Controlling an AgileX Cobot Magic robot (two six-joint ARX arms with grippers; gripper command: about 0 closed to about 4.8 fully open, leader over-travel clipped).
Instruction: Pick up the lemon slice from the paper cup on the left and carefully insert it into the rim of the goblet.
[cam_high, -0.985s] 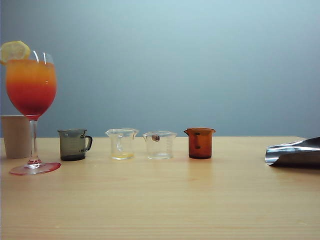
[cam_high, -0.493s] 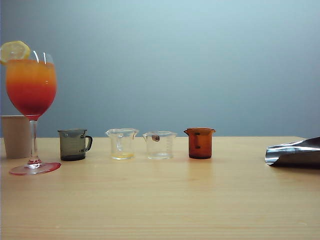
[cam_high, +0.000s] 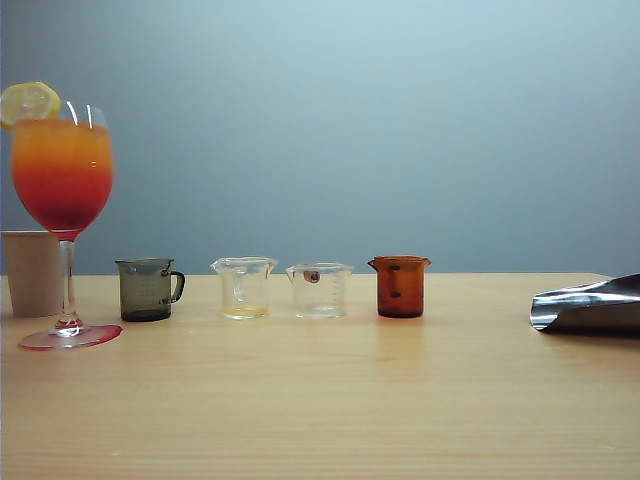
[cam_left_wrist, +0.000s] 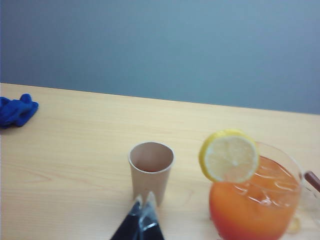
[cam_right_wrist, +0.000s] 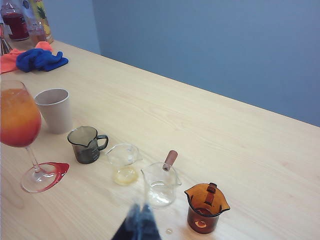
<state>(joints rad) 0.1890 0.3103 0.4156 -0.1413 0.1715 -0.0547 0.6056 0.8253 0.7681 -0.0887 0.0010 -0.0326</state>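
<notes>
A: What's cut off or hard to read?

B: The bench (cam_high: 320, 400) runs out of every view. In the exterior view the paper cup is clipped at the edge, and stands half hidden behind the goblet's stem. A shiny metal object shows there only in part at the far edge; both arms are out of that view. Each wrist view shows just dark, blurred fingertips.

A: The claws?

B: Left claw (cam_left_wrist: 142, 201) is pressed together, holding nothing, tips just in front of the paper cup, with the goblet off to one side. Right claw (cam_right_wrist: 140, 207) also looks pressed together and empty, just short of the clear beaker (cam_right_wrist: 160, 186).

A: Containers?

B: The goblet holds an orange-to-red drink, and the lemon slice (cam_left_wrist: 229, 156) sits wedged on its rim. The paper cup looks empty inside. The grey handled cup (cam_high: 148, 289) is too dark to judge. One small clear beaker (cam_high: 244, 288) has a little yellow liquid; the other looks empty. The amber beaker (cam_high: 400, 286) is opaque from the side.

A: Anything only one view shows?

B: Only the wrist views show a blue cloth (cam_right_wrist: 41, 59); the right one adds an orange cloth (cam_right_wrist: 15, 61) and bottles (cam_right_wrist: 25, 20) beyond, but hides the lemon
</notes>
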